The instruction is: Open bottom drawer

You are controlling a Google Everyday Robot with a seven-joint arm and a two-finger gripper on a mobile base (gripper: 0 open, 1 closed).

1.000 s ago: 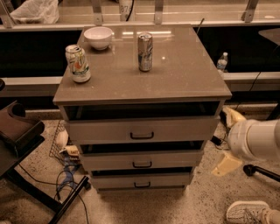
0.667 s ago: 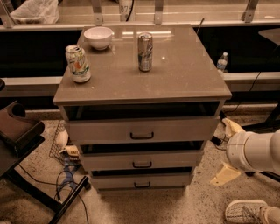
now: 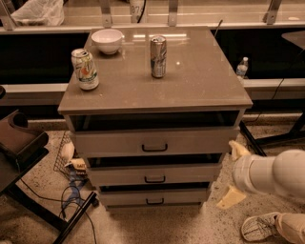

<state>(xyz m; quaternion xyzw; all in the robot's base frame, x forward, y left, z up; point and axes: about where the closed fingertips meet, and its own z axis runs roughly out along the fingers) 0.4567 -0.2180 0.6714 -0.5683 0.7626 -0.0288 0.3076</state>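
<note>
1. Since a second ago my gripper [image 3: 228, 174] has dropped lower and come closer to the right side of the cabinet [image 3: 190, 90]. Nothing on top has shifted.
2. Nearest: a shoe [image 3: 259, 227] on the floor at bottom right, with a leg cut off by the frame.
3. My arm [image 3: 274, 172] enters from the right edge as a white casing, with the rest out of frame. The wrist points left at the cabinet.
4. Fingers [image 3: 237, 148] are spread wide, released, grasping nothing. One is up beside the top drawer's [image 3: 109, 143] right end, the other down near bottom-drawer height. I cannot tell whether either touches the cabinet.
5. Bottom drawer [image 3: 124, 196]: lowest of the three fronts. Its dark handle [image 3: 155, 201] is well left of my gripper. Shadow hides the gap above it.
6. Left: a dark stand [image 3: 19, 143], cut off, and cables [image 3: 71, 193] on the floor.
7. Cabinet top, near to far: green can [image 3: 85, 69], silver can [image 3: 158, 56], white bowl [image 3: 107, 40].
8. Farthest: a water bottle [image 3: 242, 66] and a plastic bag [image 3: 38, 12].
</note>
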